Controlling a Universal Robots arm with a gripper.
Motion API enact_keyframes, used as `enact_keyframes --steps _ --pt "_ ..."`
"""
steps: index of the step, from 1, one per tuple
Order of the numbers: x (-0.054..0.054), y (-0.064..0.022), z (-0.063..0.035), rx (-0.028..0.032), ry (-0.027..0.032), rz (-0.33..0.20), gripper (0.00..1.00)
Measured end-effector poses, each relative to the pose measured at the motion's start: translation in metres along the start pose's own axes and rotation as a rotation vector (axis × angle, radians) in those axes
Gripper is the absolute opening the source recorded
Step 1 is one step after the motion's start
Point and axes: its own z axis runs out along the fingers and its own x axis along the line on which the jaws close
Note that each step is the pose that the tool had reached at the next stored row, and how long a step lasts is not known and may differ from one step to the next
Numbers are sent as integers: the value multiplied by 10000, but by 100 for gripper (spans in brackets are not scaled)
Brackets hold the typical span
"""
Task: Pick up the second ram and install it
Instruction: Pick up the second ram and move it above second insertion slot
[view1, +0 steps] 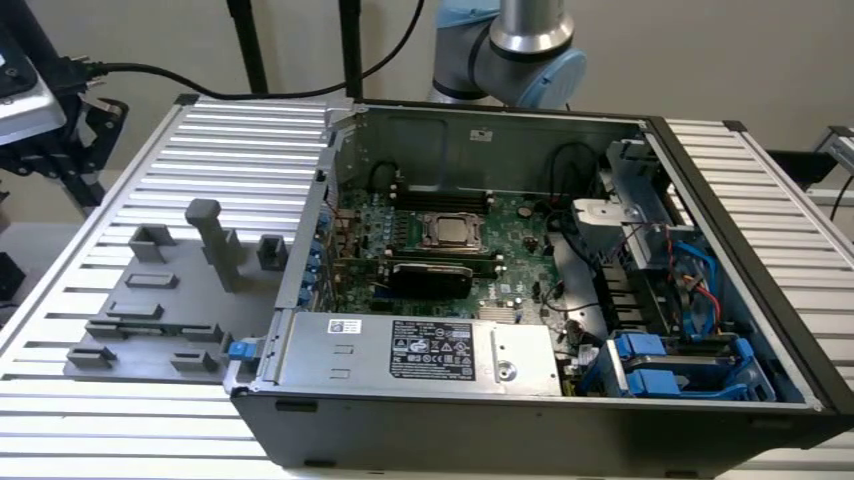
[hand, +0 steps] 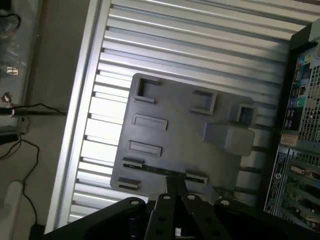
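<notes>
Hovering over the slatted metal counter (hand: 200, 40) with the tool (hand: 175, 180) clenched: two thin dark fingers (hand: 171, 187) pressing flat together, gripping nothing.

Pointing down toward a grey holder plate (hand: 190, 135) lying on the counter, just beside the open computer case (view1: 534, 430) at the exterior view's left.

Finding the second ram (hand: 159, 170) on that plate: a thin dark-green strip lying along one edge, reaching between two small grey blocks, one end block (hand: 131, 163) and the other end block (hand: 197, 177).

Lining up, in the wrist view, with the fingertips just beside the middle of the strip. Not touching it: hanging well above it.

Passing over two shallow rectangular pockets (hand: 150, 121) on the plate near the strip, and a taller grey post (view1: 203, 230) standing upright nearer the case.

Looking into the case from the exterior view: a green motherboard (view1: 527, 265) lying flat inside, a square processor (view1: 454, 232) sitting near its middle, a labelled metal power box (view1: 427, 350) filling the near side, blue drive brackets (view1: 654, 365) at the exterior view's right.

Rising behind the case, the arm's silver and blue joint (view1: 527, 45).
</notes>
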Motion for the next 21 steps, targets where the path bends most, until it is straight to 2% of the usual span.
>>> enact_keyframes --steps 11,21 --pt "0 -1 13 -37 166 -1988 11" --pt "1 -1 27 -72 399 -3804 11"
